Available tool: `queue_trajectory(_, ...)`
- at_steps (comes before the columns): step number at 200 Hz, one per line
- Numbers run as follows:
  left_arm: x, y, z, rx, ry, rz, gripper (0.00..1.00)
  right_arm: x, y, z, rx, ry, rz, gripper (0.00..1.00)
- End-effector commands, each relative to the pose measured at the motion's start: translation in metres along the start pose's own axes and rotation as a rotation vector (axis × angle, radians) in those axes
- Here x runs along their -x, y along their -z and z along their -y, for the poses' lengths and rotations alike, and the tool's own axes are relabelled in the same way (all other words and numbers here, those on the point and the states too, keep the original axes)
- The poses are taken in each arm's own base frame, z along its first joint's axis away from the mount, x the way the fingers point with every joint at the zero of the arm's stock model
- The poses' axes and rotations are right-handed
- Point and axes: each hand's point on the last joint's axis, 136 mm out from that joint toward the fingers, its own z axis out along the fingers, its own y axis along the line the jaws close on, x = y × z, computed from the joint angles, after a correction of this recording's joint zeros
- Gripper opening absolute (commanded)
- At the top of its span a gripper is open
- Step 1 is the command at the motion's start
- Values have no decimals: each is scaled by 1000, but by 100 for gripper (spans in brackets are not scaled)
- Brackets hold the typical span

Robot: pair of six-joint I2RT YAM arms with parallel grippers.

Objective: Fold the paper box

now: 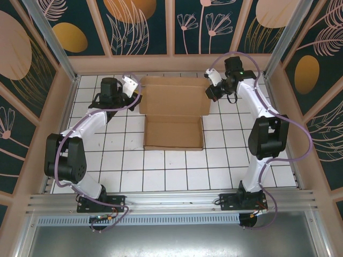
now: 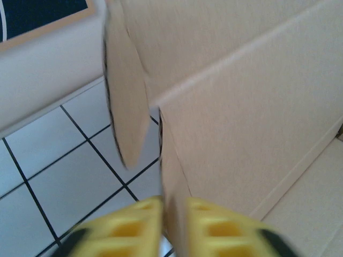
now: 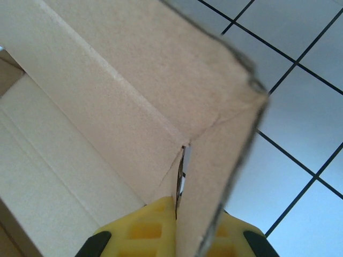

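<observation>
The plain brown corrugated cardboard paper box lies mid-counter toward the far wall. Its long axis runs near to far, and its flat lid panel points at the far wall. The right end effector is clamped on the box's right side flap. The left end effector straddles the left wall, but the blur hides whether it is pinching.

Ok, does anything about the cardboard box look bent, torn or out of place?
Nothing looks torn or spilled. The paper box is only part folded: a rounded tab stands loose off its left wall, and a small slit gapes at the right corner crease.
</observation>
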Motion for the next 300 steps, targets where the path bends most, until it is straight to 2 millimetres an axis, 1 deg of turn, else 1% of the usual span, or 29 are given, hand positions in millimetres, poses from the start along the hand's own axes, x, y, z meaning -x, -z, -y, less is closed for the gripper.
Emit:
queue_trajectory(1, 22, 9, -1, 0, -2, 28, 37, 6, 14, -3, -21, 42, 14, 0)
queue_trajectory(11, 25, 10, -2, 2, 6, 11, 39, 6, 16, -1, -47, 50, 13, 0)
queue_trajectory(25, 26, 11, -5, 13, 13, -22, 40, 6, 19, 0, -71, 60, 18, 0)
queue_trajectory(42, 17, 13, -10, 41, 11, -87, 39, 7, 23, 1, -98, 69, 33, 0)
queue_trajectory(65, 5, 15, -15, 77, -1, -148, 38, 3, 26, 2, -126, 81, 33, 0)
queue_trajectory(83, 6, 15, -16, 74, -8, -156, 38, 1, 27, 3, -146, 94, 24, 0)
queue_trajectory(102, 11, 11, -11, 24, -6, -162, 39, 2, 30, 3, -155, 105, 26, 0)
queue_trajectory(131, 13, 4, -1, -56, -20, -170, 40, 8, 33, -4, -146, 129, 43, 0)
queue_trajectory(143, 14, 4, 4, -92, -21, -170, 46, 7, 32, -6, -150, 134, 36, 0)
queue_trajectory(159, 16, 6, 13, -138, -25, -171, 48, 6, 30, -6, -165, 137, 18, 0)
queue_trajectory(161, 9, 1, 13, -148, -15, -189, 49, 5, 30, -5, -167, 136, 15, 0)
queue_trajectory(163, 7, -1, 13, -154, -13, -193, 49, 5, 29, -6, -168, 137, 14, 0)
queue_trajectory(181, 4, -3, 14, -163, -2, -196, 50, 3, 29, -5, -177, 137, 4, 0)
queue_trajectory(197, 1, -7, 12, -159, 13, -208, 43, 4, 29, -7, -175, 143, 4, 0)
queue_trajectory(223, -3, -16, 7, -150, 46, -234, 29, 5, 30, -9, -180, 156, 2, 0)
queue_trajectory(229, -3, -17, 7, -155, 48, -238, 24, 5, 30, -9, -184, 156, 1, 0)
queue_trajectory(243, -3, -20, 6, -163, 56, -243, 8, 6, 30, -9, -188, 159, 3, 0)
queue_trajectory(252, -2, -21, 6, -166, 60, -242, 0, 6, 30, -9, -194, 157, 0, 0)
queue_trajectory(264, 1, -21, 7, -171, 63, -232, 0, 6, 30, -10, -202, 159, -5, 0)
queue_trajectory(295, 16, -18, 14, -209, 60, -173, 0, 9, 26, -17, -218, 175, -12, 0)
queue_trajectory(300, 17, -18, 14, -209, 61, -169, 7, 10, 26, -18, -220, 180, -11, 0)
